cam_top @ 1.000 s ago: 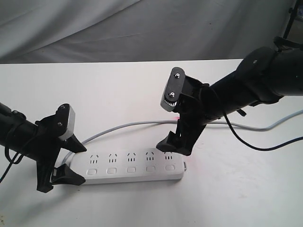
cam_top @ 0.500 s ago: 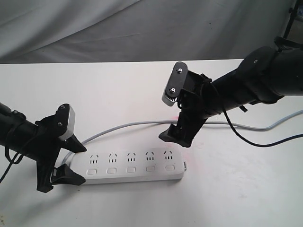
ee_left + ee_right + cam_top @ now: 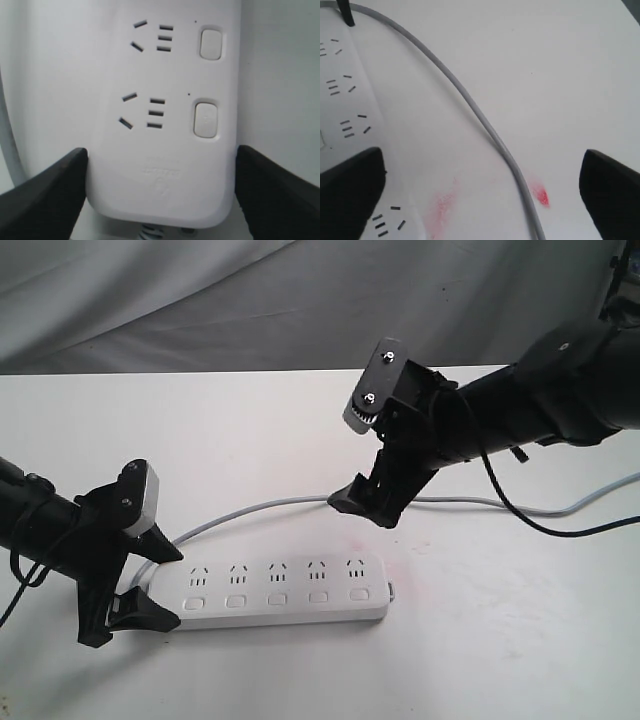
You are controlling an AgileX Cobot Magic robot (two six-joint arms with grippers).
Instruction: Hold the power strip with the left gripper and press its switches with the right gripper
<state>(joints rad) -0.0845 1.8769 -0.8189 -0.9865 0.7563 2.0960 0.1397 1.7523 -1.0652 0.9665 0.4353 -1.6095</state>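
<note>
The left gripper [image 3: 165, 588] stays clamped on the cord end of the power strip [image 3: 280, 590], flat on the table [image 3: 500, 640], while the right gripper [image 3: 360, 510], jaws apart, has lifted off the rightmost of the switches [image 3: 357, 596] to above the cord [image 3: 260, 507], suggesting that press is over.

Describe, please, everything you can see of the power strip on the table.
The power strip is a long white plastic bar with rounded ends, lying flat on the white table. It carries five socket sets, each with a small white switch beside it, all in one row. The left claw grips one end across its width. A thin grey cord leaves that end and curves away behind the strip. Nothing else touches it.
</note>
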